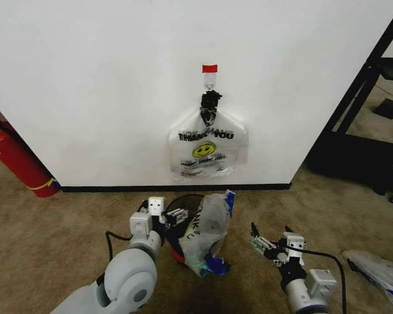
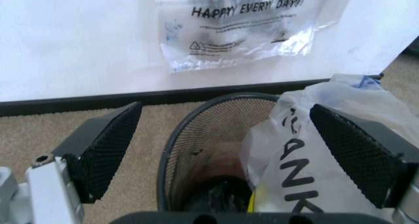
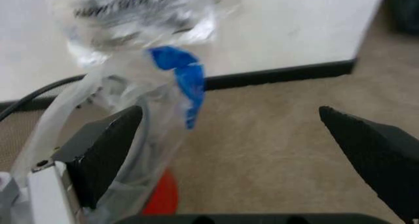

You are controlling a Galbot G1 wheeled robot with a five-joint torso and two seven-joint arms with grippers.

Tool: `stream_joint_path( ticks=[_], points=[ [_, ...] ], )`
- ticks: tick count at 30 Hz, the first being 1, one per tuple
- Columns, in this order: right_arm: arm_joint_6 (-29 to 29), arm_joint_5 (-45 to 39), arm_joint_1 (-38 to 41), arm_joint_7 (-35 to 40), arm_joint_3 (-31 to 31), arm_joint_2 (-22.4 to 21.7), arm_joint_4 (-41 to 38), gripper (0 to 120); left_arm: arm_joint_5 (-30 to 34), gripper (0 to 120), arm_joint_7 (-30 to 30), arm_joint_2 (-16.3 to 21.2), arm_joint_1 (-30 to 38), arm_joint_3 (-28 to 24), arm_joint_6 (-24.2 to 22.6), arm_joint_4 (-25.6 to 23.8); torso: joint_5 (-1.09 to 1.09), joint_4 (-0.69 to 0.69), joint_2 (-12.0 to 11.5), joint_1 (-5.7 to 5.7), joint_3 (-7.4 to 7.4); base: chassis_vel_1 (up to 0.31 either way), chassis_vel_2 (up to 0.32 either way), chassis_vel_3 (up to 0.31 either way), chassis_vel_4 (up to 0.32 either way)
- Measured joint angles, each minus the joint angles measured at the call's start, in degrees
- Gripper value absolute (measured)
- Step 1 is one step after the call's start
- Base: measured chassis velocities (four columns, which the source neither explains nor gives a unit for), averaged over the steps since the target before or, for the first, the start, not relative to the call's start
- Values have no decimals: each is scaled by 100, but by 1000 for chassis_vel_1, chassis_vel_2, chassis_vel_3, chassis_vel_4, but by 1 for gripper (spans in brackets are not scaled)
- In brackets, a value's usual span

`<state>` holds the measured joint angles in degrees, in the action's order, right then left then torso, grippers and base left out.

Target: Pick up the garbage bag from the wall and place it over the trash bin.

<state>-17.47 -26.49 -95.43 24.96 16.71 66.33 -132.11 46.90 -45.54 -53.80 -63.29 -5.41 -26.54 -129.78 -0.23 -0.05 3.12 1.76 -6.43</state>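
The garbage bag (image 1: 208, 230), crinkly translucent plastic with blue patches and black lettering, is draped over the right side of the trash bin (image 1: 181, 199), a round black mesh bin (image 2: 209, 136) with a red base (image 3: 164, 197). It stands on the carpet by the wall (image 1: 85, 85). My left gripper (image 1: 175, 216) is open at the bin's left rim, its fingers (image 2: 108, 148) straddling the bin mouth and the bag (image 2: 307, 160). My right gripper (image 1: 270, 239) is open above the carpet to the right of the bag (image 3: 176, 77), apart from it.
A fuller "THANK YOU" smiley bag (image 1: 207, 147) with a black knotted top hangs from the hook under red tape (image 1: 210, 69) above the bin. A red fire extinguisher (image 1: 16, 160) leans at the left. A black frame (image 1: 360, 98) stands to the right; another plastic bag (image 1: 380, 271) lies on the carpet.
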Motion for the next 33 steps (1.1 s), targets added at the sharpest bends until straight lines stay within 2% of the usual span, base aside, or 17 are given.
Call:
stream_joint_path(
  ticks=[2,5,12,22,33],
  points=[
    [-173,-192,258,11,-83,-66,137,100,-11,100,6,27,2,9,-1,0,0,7,0,0,-1,0,0,0,0],
    [-374,-385,689,-25,-292,-230,445,100,3,100,12,98,101,56,-1,7,0,-1,0,0,-1,0,0,0,0],
    [-628,-469,1187,-56,-746,-330,806,100,112,100,36,350,280,182,-45,-80,-1,-1,0,0,0,0,0,0,0],
    [-1108,-679,1824,182,-1227,-196,1106,100,80,100,60,451,201,271,-51,-150,-1,0,0,0,0,0,0,0,0],
    [-1496,-1373,2174,1026,-1466,128,1197,100,-94,100,200,496,150,282,-8,-220,-1,-1,0,0,0,0,0,0,0]
  ],
)
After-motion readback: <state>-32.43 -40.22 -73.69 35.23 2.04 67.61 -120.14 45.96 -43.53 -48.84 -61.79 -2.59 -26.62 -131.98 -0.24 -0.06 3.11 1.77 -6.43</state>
